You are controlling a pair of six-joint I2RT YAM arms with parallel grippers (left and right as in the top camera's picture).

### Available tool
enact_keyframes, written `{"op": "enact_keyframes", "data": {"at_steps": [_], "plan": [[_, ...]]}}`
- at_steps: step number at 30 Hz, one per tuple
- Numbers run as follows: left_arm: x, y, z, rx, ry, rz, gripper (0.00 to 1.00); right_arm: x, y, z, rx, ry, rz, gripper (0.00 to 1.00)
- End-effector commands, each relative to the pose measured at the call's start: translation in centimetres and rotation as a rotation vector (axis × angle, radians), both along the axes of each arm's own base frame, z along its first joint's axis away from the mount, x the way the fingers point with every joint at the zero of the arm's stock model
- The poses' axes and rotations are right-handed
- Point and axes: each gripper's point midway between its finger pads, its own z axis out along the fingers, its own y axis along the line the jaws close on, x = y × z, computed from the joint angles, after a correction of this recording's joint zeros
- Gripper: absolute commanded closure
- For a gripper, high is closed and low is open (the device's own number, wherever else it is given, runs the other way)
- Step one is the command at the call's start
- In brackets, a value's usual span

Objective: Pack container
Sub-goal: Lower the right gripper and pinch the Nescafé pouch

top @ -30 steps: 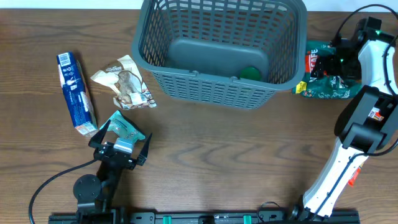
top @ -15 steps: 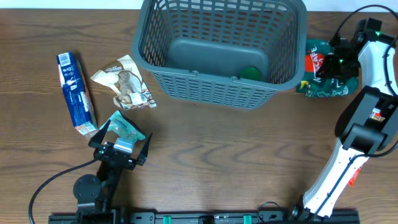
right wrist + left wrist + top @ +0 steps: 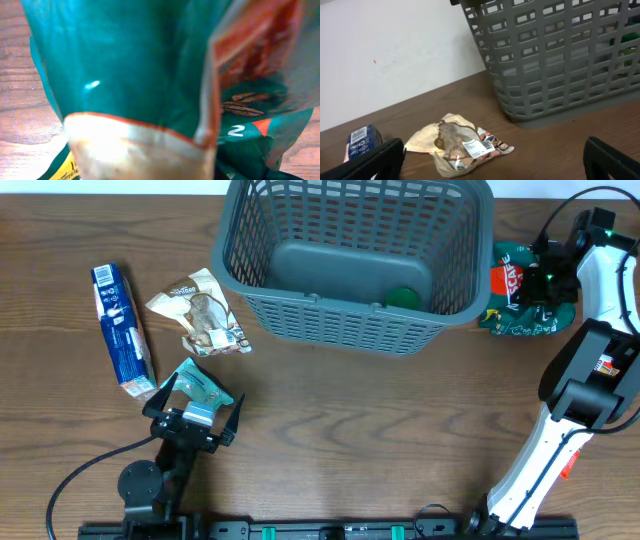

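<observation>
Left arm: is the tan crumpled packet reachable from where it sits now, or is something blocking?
Probably yes. The left gripper is open, and its wrist view shows the tan packet lying straight ahead, apart from the container and the blue packet. Nothing lies between.

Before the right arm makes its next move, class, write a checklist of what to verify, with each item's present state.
1. Room in the grey basket: ok, only a green item on its floor.
2. Grip of the right pincer on the green-and-red packet: ok, closed on it.
3. That packet raised above the rim: not yet, still on the table.
4. Opening of the left pincer: ok, open at the teal packet.
5. The blue packet and brown packet out of the way: ok, both left of the basket.
</observation>
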Motion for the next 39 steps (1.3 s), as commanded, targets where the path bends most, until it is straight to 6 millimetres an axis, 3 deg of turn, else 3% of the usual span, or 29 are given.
{"op": "enact_keyframes", "data": {"at_steps": [1,10,16,21,31,39], "plan": [[-0.1,-0.4,-1.7,0.005,0.050,-0.021,0.01,-3.5,4.1,-7.3,0.156,0.196,-0.006,0.99],[-0.1,-0.4,-1.7,0.005,0.050,-0.021,0.01,-1.2,3.0,-0.5,0.080,0.026,-0.012,0.98],[-0.1,-0.4,-1.7,0.005,0.050,-0.021,0.01,-0.7,1.8,4.6,-0.011,-0.070,-0.034,0.98],[-0.1,-0.4,-1.7,0.005,0.050,-0.021,0.01,-0.8,1.0,8.8,-0.077,-0.144,-0.063,0.99],[-0.1,-0.4,-1.7,0.005,0.050,-0.021,0.01,-1.6,1.2,16.7,-0.118,-0.312,-0.106,0.98],[-0.1,-0.4,-1.7,0.005,0.050,-0.021,0.01,-3.6,1.7,24.8,-0.173,-0.494,-0.138,0.98]]}}
